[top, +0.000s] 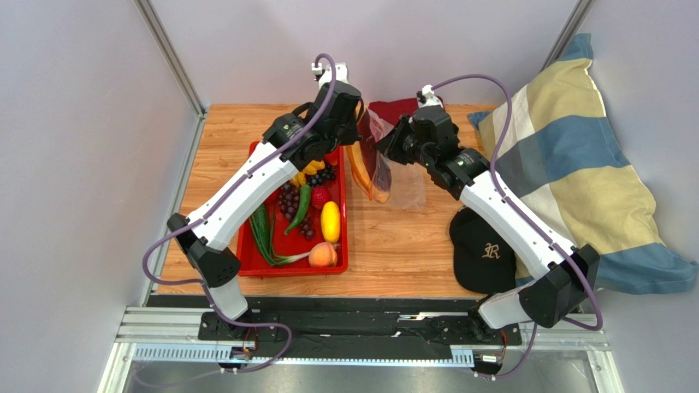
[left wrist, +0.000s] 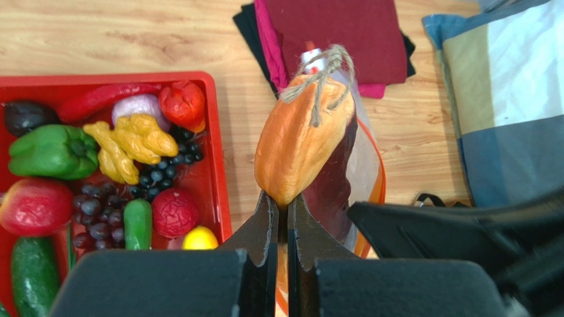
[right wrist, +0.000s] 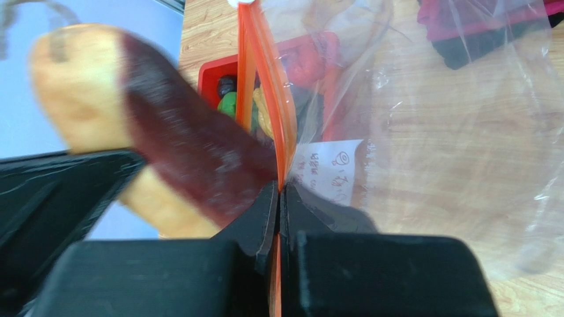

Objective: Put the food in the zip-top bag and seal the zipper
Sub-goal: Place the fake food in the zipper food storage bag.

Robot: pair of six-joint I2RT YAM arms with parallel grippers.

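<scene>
**Clamped jaws up close: feed the piece past the lip**

Right of the red tray (left wrist: 132,77), the right gripper (right wrist: 278,198) pinches the zip-top bag (right wrist: 463,132) up by its zipper (right wrist: 247,72). The left gripper (left wrist: 283,208) clamps the tip of an orange-and-maroon toy ham (left wrist: 298,145), just beside the mouth. Steady the lip and lower the piece well inside before releasing. Tray holds green pepper (left wrist: 49,150), grapes (left wrist: 99,221) and other food (left wrist: 140,140); the bag shows none.
</scene>
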